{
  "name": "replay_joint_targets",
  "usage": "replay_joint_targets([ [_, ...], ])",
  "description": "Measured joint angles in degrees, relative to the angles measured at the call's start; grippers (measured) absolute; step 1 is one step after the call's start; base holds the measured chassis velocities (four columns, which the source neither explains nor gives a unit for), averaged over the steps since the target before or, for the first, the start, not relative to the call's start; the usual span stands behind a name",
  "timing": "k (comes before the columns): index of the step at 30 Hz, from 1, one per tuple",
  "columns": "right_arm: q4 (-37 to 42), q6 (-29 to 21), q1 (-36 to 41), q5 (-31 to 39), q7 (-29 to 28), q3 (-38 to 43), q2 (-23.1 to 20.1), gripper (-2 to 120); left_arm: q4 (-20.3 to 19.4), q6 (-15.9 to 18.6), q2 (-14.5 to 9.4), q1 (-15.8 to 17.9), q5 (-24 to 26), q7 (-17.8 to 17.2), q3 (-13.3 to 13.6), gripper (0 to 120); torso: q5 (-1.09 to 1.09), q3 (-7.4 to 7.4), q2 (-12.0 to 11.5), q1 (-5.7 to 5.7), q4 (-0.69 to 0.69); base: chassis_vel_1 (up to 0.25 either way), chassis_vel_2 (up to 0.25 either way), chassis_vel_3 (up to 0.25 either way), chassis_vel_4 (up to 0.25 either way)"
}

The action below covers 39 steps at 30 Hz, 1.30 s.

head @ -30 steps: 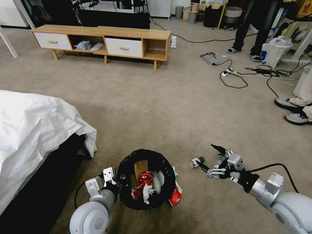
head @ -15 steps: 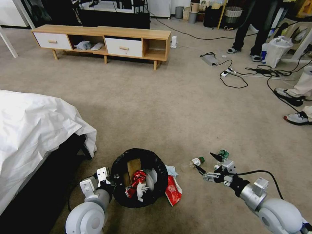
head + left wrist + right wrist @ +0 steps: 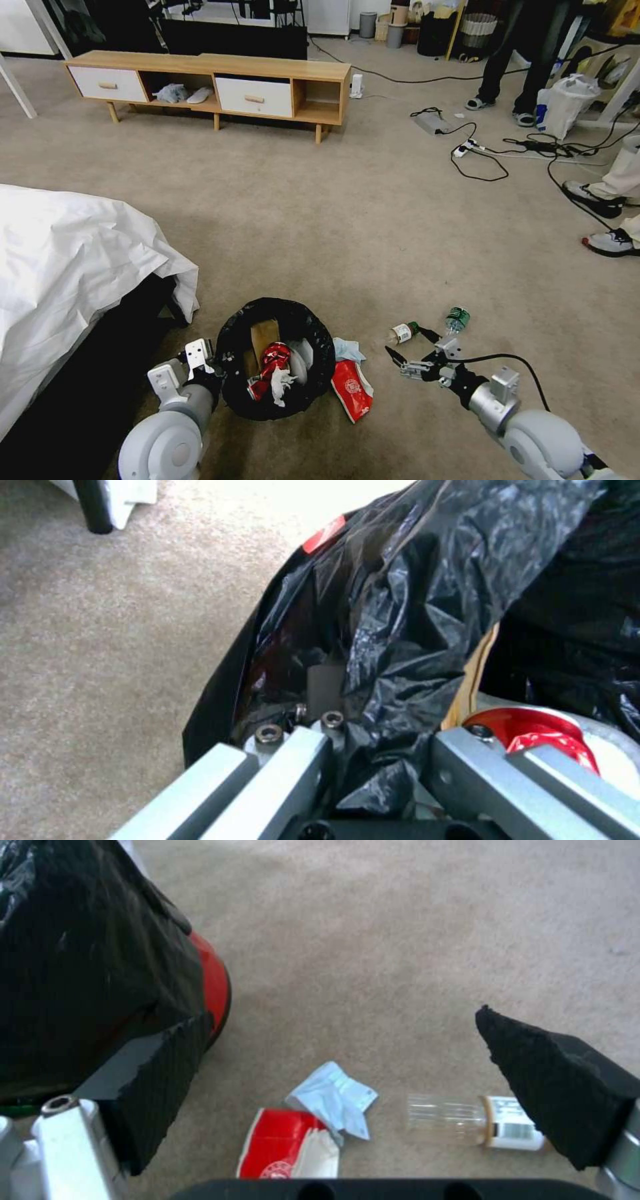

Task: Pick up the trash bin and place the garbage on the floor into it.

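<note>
Mock bedroom in lab, bed (image 3: 73,260) w/ white sheet, TV stand (image 3: 207,87), floor cables (image 3: 480,160)

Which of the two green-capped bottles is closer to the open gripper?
The white-labelled bottle, just off the right gripper; the other bottle lies farther out.

The floor (image 3: 347,220) is a beige-grey carpet with short pile. Near the front of it stands the trash bin (image 3: 277,360), lined with a black bag. Just beside the bin, on its right side, lie a red wrapper (image 3: 351,398) and a bluish tissue (image 3: 348,349), close together. A little farther right lie two bottles on their sides: one with a white label (image 3: 402,332) and one green bottle (image 3: 457,319), near each other but apart. At the left a bed with a white sheet (image 3: 73,267) stands on the carpet. Far back stands a low wooden cabinet (image 3: 213,87) on short legs. At the back right, black cables (image 3: 480,167) and a power strip (image 3: 461,149) lie on the carpet.
</note>
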<state>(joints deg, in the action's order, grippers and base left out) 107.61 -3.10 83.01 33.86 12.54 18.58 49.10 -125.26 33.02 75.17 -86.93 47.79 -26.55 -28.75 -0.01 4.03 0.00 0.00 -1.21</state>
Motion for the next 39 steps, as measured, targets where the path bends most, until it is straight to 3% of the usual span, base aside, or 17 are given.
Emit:
replay_joint_targets([
  [28,-3.16,-6.68,-4.30,4.79,-6.01,-6.83,0.92,100,-0.09,0.22,0.11,-0.62,0.74,0.51,-2.16,0,0.02,0.00,0.00,0.00,0.00,0.000,0.000,0.000,0.000],
  [30,-3.14,-10.35,-6.19,7.03,-10.76,-9.57,0.48,100,-0.14,0.22,0.75,-0.61,0.58,0.64,-2.22,0,0.01,0.00,0.00,0.00,0.00,0.000,0.000,0.000,0.000],
  [39,-3.15,-17.64,-11.17,14.07,-19.14,-15.17,-0.19,100,-0.33,0.14,2.00,-0.40,0.43,0.91,-2.45,0,0.01,0.00,0.00,0.00,0.00,0.000,0.000,0.000,0.000],
])
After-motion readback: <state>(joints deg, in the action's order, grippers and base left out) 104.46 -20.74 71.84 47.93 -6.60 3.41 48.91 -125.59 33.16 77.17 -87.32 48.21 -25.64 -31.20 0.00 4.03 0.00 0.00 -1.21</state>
